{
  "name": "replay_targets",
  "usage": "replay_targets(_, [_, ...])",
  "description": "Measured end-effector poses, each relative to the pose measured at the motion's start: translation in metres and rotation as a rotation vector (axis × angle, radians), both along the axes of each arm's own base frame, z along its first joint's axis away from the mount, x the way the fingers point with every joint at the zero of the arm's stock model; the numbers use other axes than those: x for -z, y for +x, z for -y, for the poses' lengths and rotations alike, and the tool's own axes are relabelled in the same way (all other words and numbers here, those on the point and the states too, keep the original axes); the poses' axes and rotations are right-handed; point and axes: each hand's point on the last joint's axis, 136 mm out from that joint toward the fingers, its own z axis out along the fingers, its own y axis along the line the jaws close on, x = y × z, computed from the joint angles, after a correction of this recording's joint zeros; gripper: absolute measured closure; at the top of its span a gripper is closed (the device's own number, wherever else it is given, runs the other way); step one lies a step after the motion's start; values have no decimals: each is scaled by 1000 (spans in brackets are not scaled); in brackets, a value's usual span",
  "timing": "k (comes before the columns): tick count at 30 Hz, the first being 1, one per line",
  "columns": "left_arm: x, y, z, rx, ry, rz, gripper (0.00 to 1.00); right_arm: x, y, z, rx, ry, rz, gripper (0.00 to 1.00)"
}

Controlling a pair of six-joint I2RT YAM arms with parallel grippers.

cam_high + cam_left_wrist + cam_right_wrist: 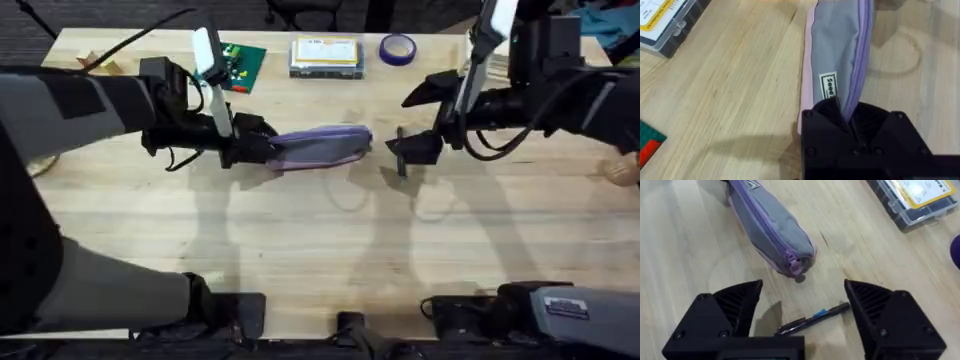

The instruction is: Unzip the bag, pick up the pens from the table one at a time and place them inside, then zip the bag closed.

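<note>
Left gripper [850, 125] is clamped on the near end of the bag [322, 146], which lies centre frame in the overhead view, zipper seam up. The zip looks shut, with the pull [796, 271] at the end facing my right arm.

Right gripper [802, 307] is spread wide and holds nothing; it hangs over a black pen [812, 319] on the table [320, 250], right of the bag and just apart from it.

I judge the step is still the unzip, not the pen. I'd keep the left pinch firm as an anchor, bring the right down on the pull, close on it only, and drag straight along the seam toward the left arm. Pull slowly so the fabric doesn't bunch.
</note>
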Motion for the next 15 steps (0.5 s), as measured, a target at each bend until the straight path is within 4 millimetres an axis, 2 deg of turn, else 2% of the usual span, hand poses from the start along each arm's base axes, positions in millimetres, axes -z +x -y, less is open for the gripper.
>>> replay_targets(15, [0, 0, 0, 0, 0, 0, 958, 32, -1, -28, -158, -41, 36, 4])
